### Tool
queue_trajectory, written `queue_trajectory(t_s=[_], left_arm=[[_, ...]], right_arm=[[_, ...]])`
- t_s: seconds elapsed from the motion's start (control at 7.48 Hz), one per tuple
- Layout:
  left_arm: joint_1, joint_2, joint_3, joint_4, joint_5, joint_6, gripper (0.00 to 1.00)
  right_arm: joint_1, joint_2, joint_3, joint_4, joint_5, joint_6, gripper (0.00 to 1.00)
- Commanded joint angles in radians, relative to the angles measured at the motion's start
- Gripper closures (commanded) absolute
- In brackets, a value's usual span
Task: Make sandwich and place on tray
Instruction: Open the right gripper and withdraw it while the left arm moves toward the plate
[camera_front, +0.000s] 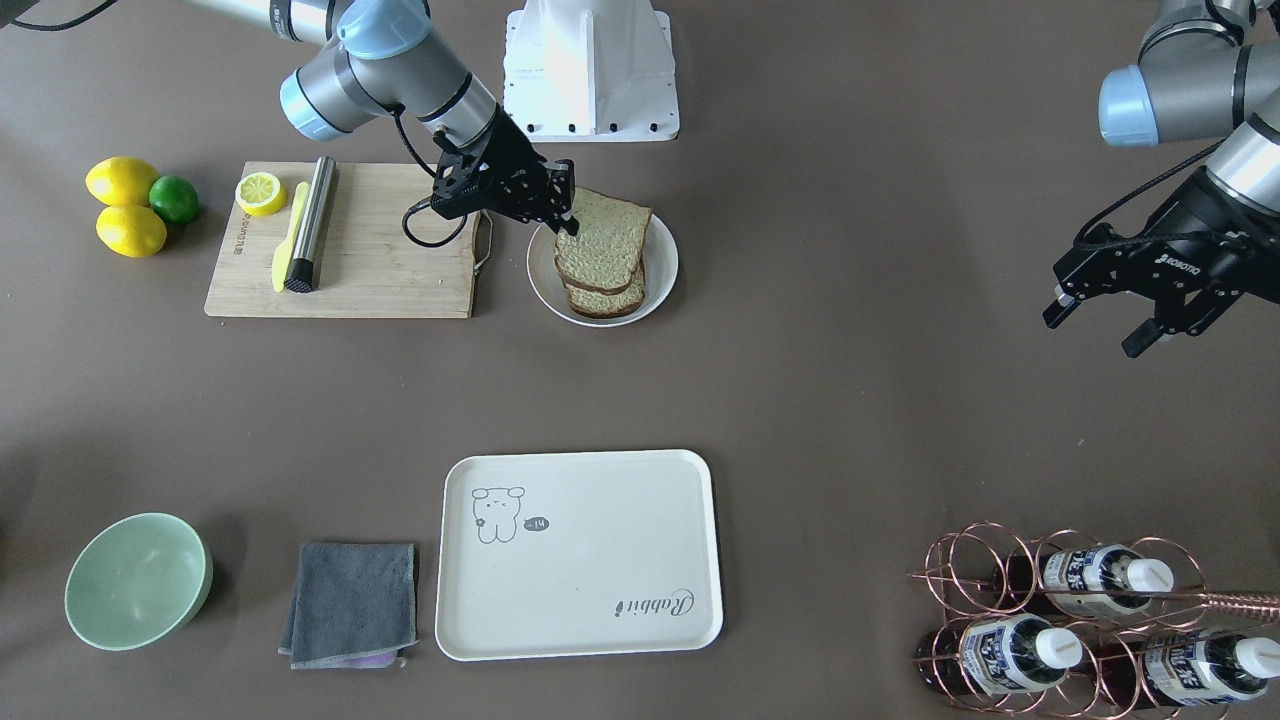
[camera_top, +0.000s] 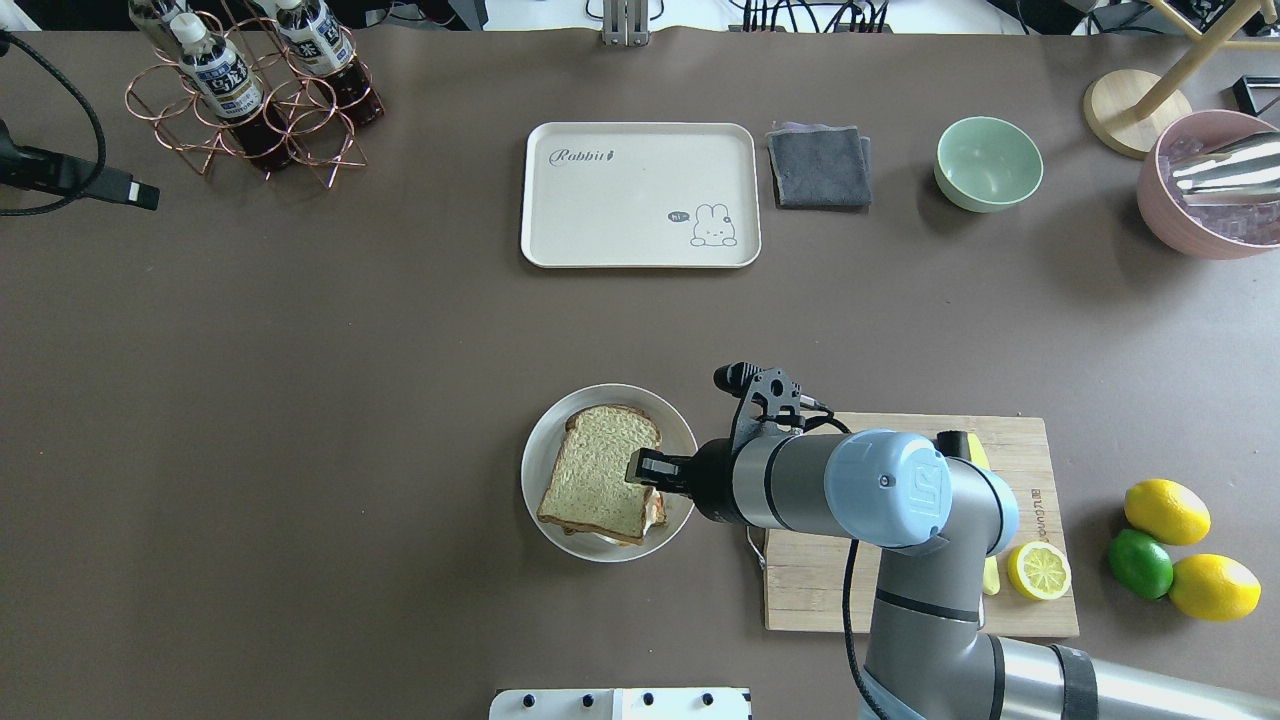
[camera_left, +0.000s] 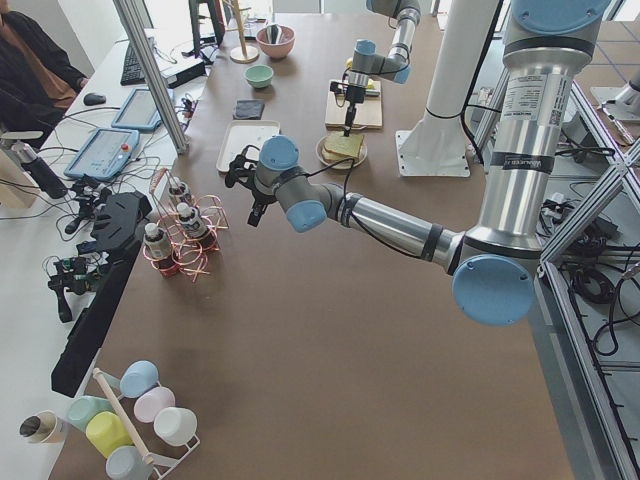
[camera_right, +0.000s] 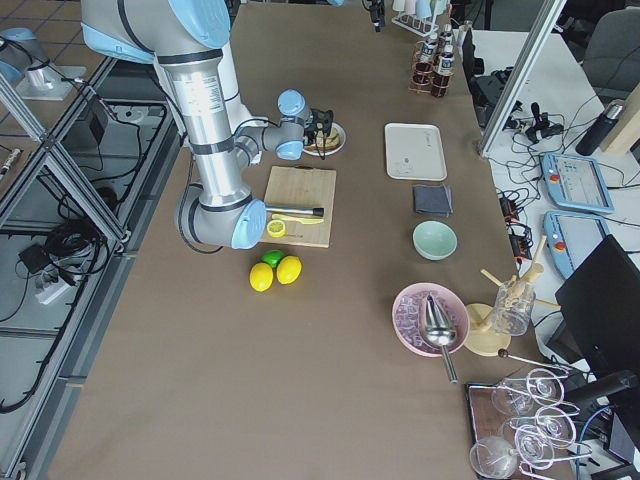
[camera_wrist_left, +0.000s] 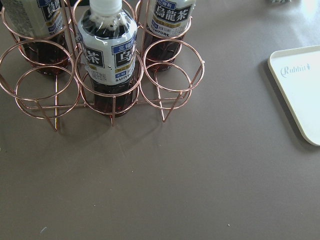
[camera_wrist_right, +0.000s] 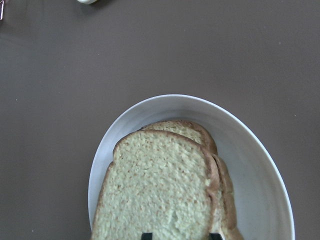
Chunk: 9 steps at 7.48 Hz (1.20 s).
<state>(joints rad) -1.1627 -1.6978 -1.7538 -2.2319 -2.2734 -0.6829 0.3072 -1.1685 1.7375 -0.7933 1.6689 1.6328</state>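
The sandwich (camera_front: 600, 245) lies on a round white plate (camera_front: 662, 268) next to the cutting board. It is two brown-crusted slices. My right gripper (camera_front: 568, 200) is over the sandwich's board-side edge. Its two fingertips (camera_wrist_right: 146, 235) show apart above the top slice (camera_wrist_right: 160, 195), so it is open. The cream rabbit tray (camera_front: 600, 540) lies empty at the far side of the table (camera_top: 620, 210). My left gripper (camera_front: 1100, 330) hangs open and empty near the bottle rack.
A wooden cutting board (camera_front: 390, 270) holds a half lemon, a yellow knife and a metal cylinder. Two lemons and a lime (camera_front: 175, 198) lie beside it. A green bowl (camera_front: 138, 580), a grey cloth (camera_front: 352, 602) and a copper rack of bottles (camera_front: 1060, 620) stand along the tray's side.
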Motion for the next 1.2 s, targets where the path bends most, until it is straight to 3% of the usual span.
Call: queue_trajectory(t_s=[0.0, 0.27, 0.4, 0.67, 1.07], left_arm=[[0.008, -0.002, -0.001, 0.000, 0.000, -0.006, 0.03], [0.023, -0.019, -0.001, 0.000, 0.000, -0.029, 0.03], [0.037, -0.032, -0.004, 0.000, 0.000, -0.068, 0.03], [0.089, -0.043, -0.007, -0.063, 0.024, -0.174, 0.03], [0.274, -0.046, -0.029, -0.178, 0.206, -0.406, 0.03]], right_arm=[[0.001, 0.012, 0.005, 0.000, -0.006, 0.010, 0.01], [0.042, 0.010, 0.026, -0.012, 0.012, 0.010, 0.01], [0.087, 0.010, 0.034, -0.017, 0.069, 0.010, 0.01], [0.192, 0.010, 0.081, -0.131, 0.197, 0.002, 0.01], [0.375, -0.002, 0.132, -0.372, 0.355, -0.135, 0.01]])
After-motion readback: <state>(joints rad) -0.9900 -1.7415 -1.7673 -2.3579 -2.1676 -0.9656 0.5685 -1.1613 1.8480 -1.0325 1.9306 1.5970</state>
